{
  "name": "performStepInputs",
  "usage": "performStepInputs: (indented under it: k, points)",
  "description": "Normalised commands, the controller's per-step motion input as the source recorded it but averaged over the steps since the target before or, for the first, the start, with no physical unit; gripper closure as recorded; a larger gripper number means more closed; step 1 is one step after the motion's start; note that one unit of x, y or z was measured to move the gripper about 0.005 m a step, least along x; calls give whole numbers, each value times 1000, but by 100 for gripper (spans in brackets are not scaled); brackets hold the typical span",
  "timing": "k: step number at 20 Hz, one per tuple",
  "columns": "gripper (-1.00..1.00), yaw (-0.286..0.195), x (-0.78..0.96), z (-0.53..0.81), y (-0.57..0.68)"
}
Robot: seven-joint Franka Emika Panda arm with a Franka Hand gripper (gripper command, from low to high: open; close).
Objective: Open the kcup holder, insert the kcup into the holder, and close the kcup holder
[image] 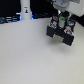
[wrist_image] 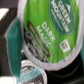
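The wrist view showed the gripper [wrist_image: 42, 47] pinching the kcup [wrist_image: 47, 27] by its sides above the kcup holder [image: 60, 32]; it looked light, thin-walled, easily crushed.

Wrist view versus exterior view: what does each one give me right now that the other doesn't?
Only the wrist view shows the kcup's green lid up close, its print readable as Green Mountain and Dark Magic, plus a second round foil rim below it.

Only the exterior view shows the layout: the gripper low over the black kcup holder on the white table, and a tall white bottle-like object toward the exterior view's left.

Both share the kcup, tiny in the exterior view, and the holder's dark body.
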Motion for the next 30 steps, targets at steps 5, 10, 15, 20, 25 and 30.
performStepInputs:
  k: [5, 10, 15, 20, 25, 30]
  points:
    - [100, 22, 158, -152, 142]
    - [100, 41, 168, -77, 142]
    - [-100, 47, 166, 91, 146]
    - [-100, 73, 177, 206, 68]
    - [-100, 79, 202, 362, 29]
    - [-100, 47, 363, 643, -234]
